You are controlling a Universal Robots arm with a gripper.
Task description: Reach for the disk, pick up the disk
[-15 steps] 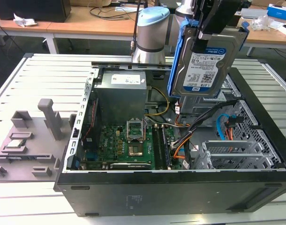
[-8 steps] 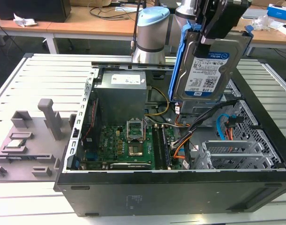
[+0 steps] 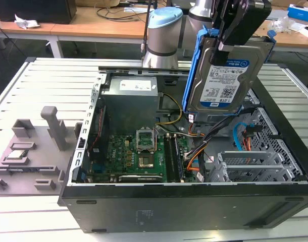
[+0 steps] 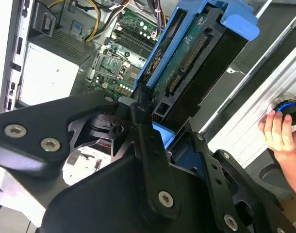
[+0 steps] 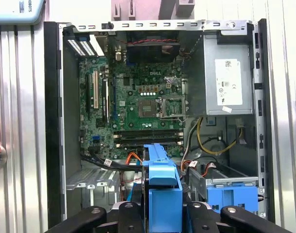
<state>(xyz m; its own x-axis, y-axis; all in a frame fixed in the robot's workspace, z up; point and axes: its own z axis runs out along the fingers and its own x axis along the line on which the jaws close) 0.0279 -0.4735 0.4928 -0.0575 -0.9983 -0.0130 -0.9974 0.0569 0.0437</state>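
The disk (image 3: 223, 75) is a silver-grey hard drive in a blue plastic carrier, with a white-and-blue label. It hangs upright in the air above the right side of the open computer case (image 3: 184, 204). My gripper (image 3: 229, 43) is shut on the disk's upper edge and holds it clear of the case. In the second wrist view the disk (image 4: 196, 63) shows its connector edge, and the black fingers (image 4: 143, 109) clamp the carrier. In the first wrist view the blue carrier (image 5: 161, 191) sits between the two fingers of the gripper (image 5: 163, 214).
Inside the case lie the motherboard (image 3: 139, 151), a grey power-supply box (image 3: 131, 98), cables and a blue drive bay (image 5: 233, 194). Grey fixtures (image 3: 28, 146) stand on the slatted table at the exterior view's left. A person's hand (image 4: 279, 131) rests on a knob beside the case.
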